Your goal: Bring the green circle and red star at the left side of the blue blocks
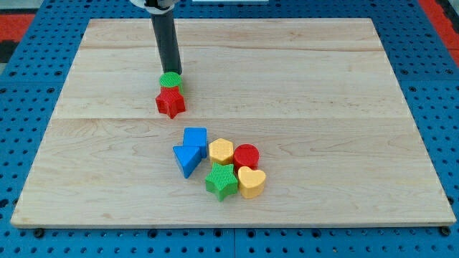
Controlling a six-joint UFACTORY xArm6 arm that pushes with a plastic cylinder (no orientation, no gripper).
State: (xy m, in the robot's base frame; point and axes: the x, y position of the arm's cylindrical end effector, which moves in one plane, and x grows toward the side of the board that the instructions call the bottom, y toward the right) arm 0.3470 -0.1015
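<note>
The green circle (171, 80) sits left of the board's middle, touching the red star (171, 102) just below it. My tip (174, 72) stands right behind the green circle, at its upper edge, touching or nearly touching it. The blue blocks lie lower, near the middle: a blue cube (195, 138) and a blue triangle-like block (187, 159) below it, touching each other. The green circle and red star are above and slightly left of the blue blocks.
A cluster lies right of the blue blocks: a yellow hexagon (221, 151), a red cylinder (246, 155), a green star (221, 180) and a yellow heart (251, 181). The wooden board (358, 86) rests on a blue pegboard.
</note>
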